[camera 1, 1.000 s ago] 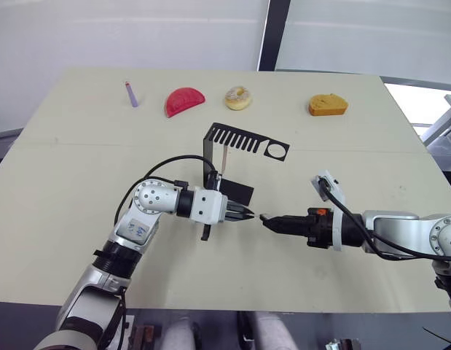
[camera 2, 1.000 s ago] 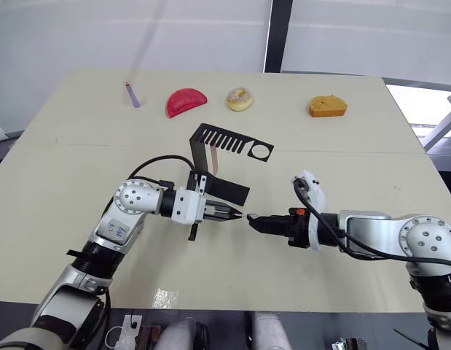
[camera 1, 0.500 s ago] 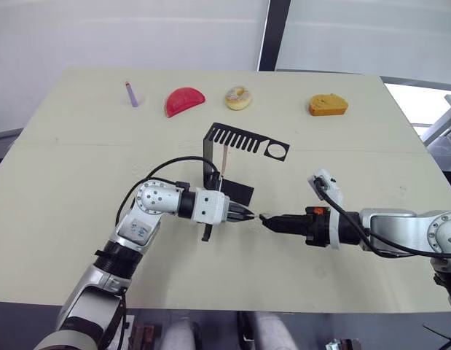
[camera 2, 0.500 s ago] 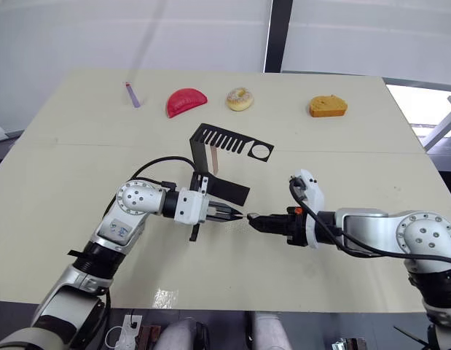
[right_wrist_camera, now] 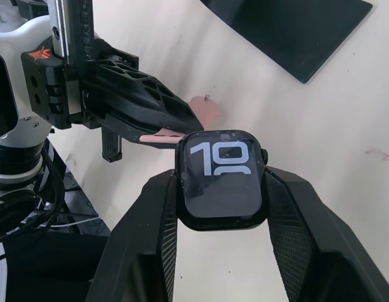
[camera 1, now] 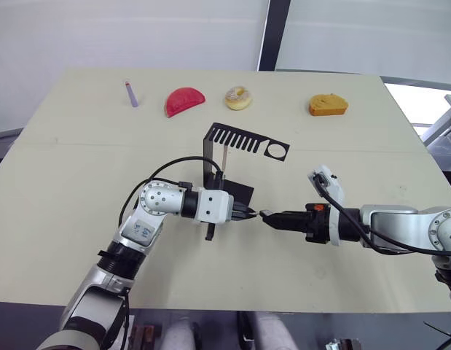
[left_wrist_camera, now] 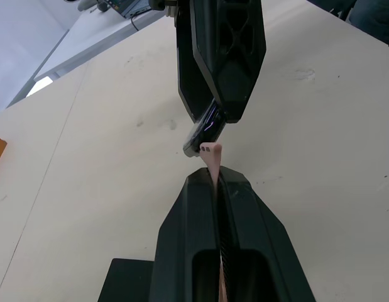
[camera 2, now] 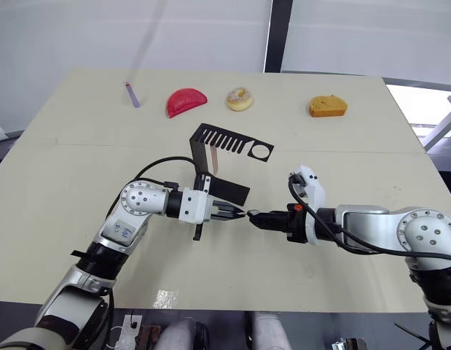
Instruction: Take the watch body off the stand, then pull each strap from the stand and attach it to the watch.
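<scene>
- The watch body sits clamped between the right gripper's two fingers, screen up with light digits showing, held above the worktop in front of the stand.
- The left gripper has its fingers pressed together on one strap; a short pink end sticks out past the fingertips, pointed at the edge of the watch body.
- Compared with a second ago, the two grippers have closed the gap between them: the left one has slid towards the right, and the strap tip now sits just beside the case, nearly touching or touching; I cannot tell which.
- Judgement: the watch is already off the stand and the first strap is pulled free, so the step in hand is seating that strap end into the case slot.
- The second strap hangs from the comb-like top arm of the stand, not yet drawn out.
- The next move likely calls for fine alignment, as the flexible strap end may bend or slip past the slot instead of entering it.
- At the far edge of the worktop lie a purple stick, a red slice, a doughnut and a bread piece, well apart from the work.
</scene>
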